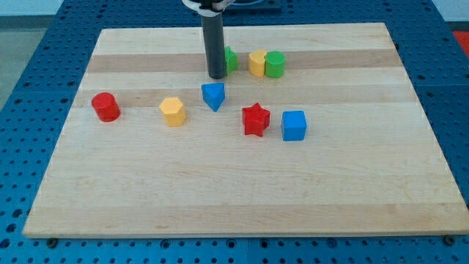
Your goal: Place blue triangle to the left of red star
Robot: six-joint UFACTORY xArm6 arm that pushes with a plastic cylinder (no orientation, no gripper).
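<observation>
My tip (217,76) on board (234,198), just behind blue triangle (213,95), small gap, not touching. No gripper, just bare rod. Blue triangle up-left of red star (256,119), near, apart. Blue cube (294,125) just right of star. Yellow hexagon (173,111) left of triangle; red cylinder (105,107) far left. Green block (230,59) partly behind rod.

A robotics lab: a wooden board (242,198) sits on a blue perforated optical bench (29,73).

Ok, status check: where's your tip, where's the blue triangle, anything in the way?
My tip just behind the blue triangle block, small gap. Triangle up-left of the red star block, apart. Yellow hexagonal block sits further left, probably clear.
</observation>
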